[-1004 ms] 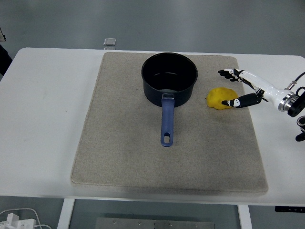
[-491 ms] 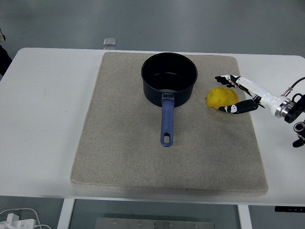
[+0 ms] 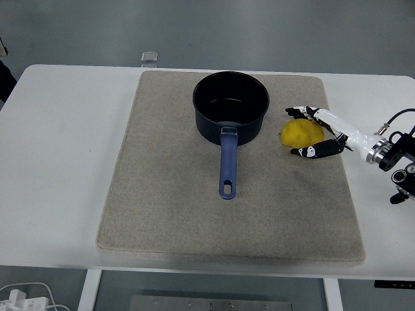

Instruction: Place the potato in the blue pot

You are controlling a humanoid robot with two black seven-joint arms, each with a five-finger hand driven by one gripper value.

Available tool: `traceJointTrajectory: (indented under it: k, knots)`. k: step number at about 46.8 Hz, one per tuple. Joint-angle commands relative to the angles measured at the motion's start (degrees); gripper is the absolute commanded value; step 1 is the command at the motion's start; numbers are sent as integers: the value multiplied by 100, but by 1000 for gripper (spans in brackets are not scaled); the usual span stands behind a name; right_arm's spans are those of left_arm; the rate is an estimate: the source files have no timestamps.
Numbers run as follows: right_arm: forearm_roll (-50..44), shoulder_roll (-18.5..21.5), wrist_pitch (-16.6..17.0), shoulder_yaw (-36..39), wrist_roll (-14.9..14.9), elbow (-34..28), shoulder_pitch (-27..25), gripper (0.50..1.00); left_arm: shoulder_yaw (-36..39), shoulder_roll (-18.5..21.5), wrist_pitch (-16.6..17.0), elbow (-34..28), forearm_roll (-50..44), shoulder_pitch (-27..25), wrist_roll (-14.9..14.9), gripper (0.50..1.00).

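Blue pot (image 3: 230,107) sits mid-mat, empty, handle toward you; potato (image 3: 301,133) lies just right of it on the surface. Your right hand (image 3: 312,131) has advanced within the last second, fingers apart, now bracketing the potato, so closing comes next.

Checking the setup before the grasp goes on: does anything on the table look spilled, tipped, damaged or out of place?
Nothing stands out. The blue pot sits upright and empty on the beige mat, handle toward the near edge. The potato lies whole on the mat to its right, with the right hand open around it. No spills show.
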Motion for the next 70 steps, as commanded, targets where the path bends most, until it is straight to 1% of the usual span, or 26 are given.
traceJointTrajectory:
  k: [1,5,10,20,23,25,30,31,33,34,35,40,42,44,45,51,70]
  knots:
    - [8,44,-44,4,0,-4,-2,883,0,0,4,0,0,0,8,999]
    - [0,71,-44,-5,0,-13,-20,881,0,0,-4,9,0,0,0,999]
    - [8,88,-44,4,-9,-39,-20,840,0,0,4,0,0,0,0,999]
    - [8,352,-106,4,-9,-311,15,827,-9,0,-4,9,0,0,0,999]
    - [8,448,-106,4,-18,-373,24,797,-9,0,-4,18,0,0,0,999]
    - [8,475,-106,4,-18,-382,24,791,-9,0,-4,27,0,0,8,999]
    - [8,484,-106,4,-53,-382,24,715,-9,0,4,27,0,0,8,999]
    - [8,484,-106,4,-53,-382,24,689,-9,0,-4,27,0,0,0,999]
    - [8,484,-106,4,-53,-382,33,617,-9,0,-4,18,0,0,0,999]
    - [8,475,-106,4,-62,-382,33,595,-9,0,4,18,0,0,8,999]
    - [8,475,-114,4,-53,-382,42,584,-9,0,-4,27,0,0,0,999]
    - [26,475,-167,4,-53,-373,51,576,-9,0,4,27,0,0,8,999]
    - [26,475,-167,4,-53,-373,59,562,-9,0,-4,27,0,0,0,999]
    - [26,475,-176,12,-53,-373,68,529,0,0,-4,27,0,0,0,999]
    - [26,475,-193,4,-44,-373,68,503,0,0,4,18,0,0,0,999]
    - [26,475,-273,4,0,-373,77,500,0,0,-4,27,0,0,0,999]
    - [43,475,-281,12,18,-364,77,500,0,0,4,27,0,0,8,999]
